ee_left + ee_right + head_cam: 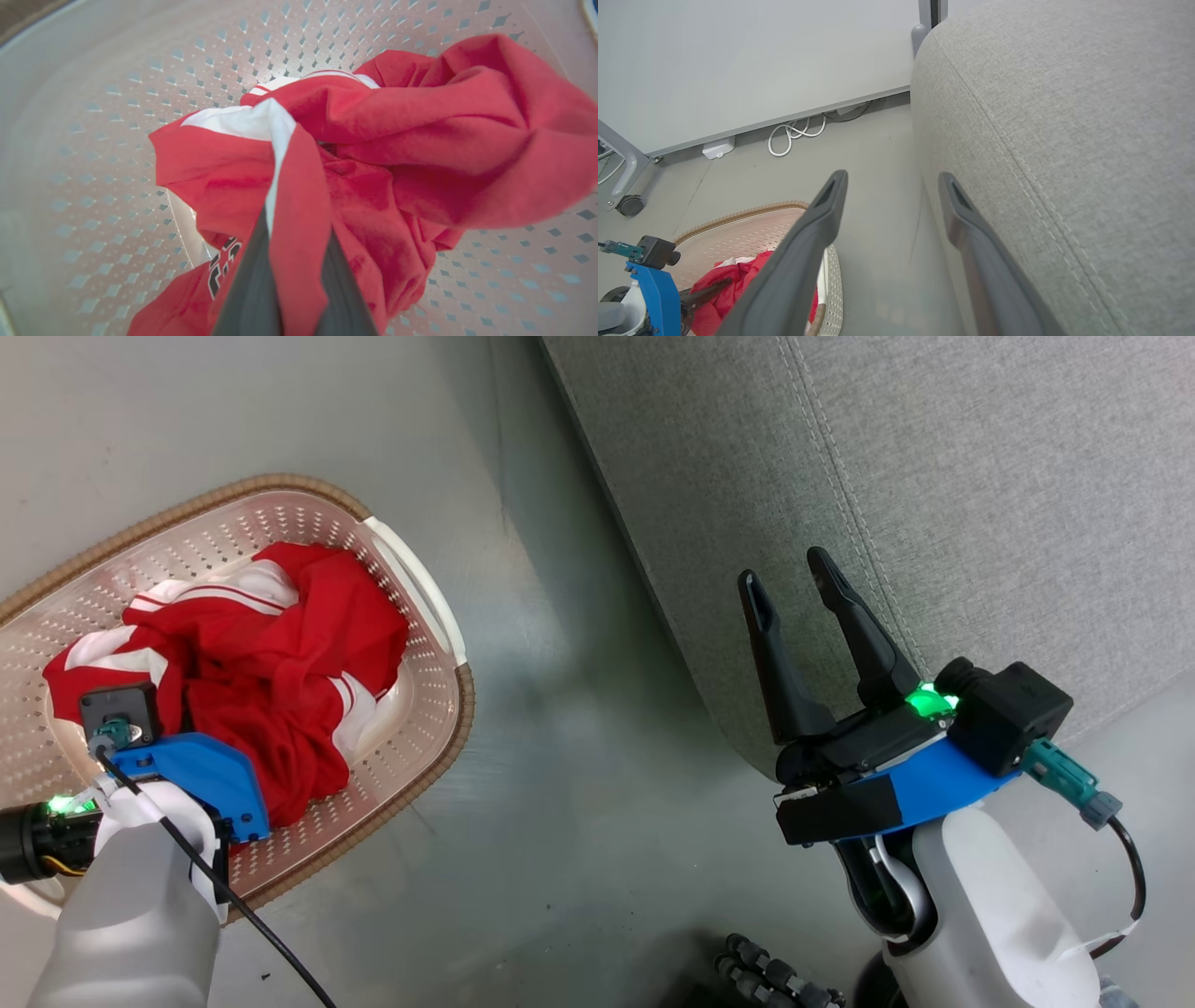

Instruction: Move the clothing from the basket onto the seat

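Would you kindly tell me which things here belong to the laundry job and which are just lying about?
Job: clothing, pinched in the left hand; basket; seat; open right hand.
Lying about: white cable; caster wheel; white box by the wall.

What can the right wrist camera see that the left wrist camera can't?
Right wrist view: the big grey woven-fabric seat, a white coiled cable, a small black castor wheel, and the right gripper, open and holding nothing.
Left wrist view: the left gripper shut on a fold of the soft red clothing with white stripes, plus black lettering on that clothing.
Both: the red clothing lying in the cream-white perforated plastic basket.
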